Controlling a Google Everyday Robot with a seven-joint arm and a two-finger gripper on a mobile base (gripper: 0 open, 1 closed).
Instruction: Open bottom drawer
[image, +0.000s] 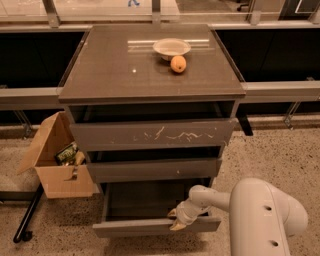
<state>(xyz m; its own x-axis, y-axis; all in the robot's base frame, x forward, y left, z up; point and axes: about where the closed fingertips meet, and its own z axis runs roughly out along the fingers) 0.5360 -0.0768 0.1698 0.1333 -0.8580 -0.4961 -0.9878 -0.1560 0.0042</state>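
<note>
While the tool sits at the top edge of the bottom drawer, lowest in the cabinet and partly out, you pull straight outward across its left-right front; you cannot tell its grip.

gripper on bottom drawer lip, masks that rim for you | arm cropped at bottom edge | box contents unreadable

Speckled terrazzo floor; a grey-brown cabinet at centre, an open cardboard box just left, dark panels far behind.
</note>
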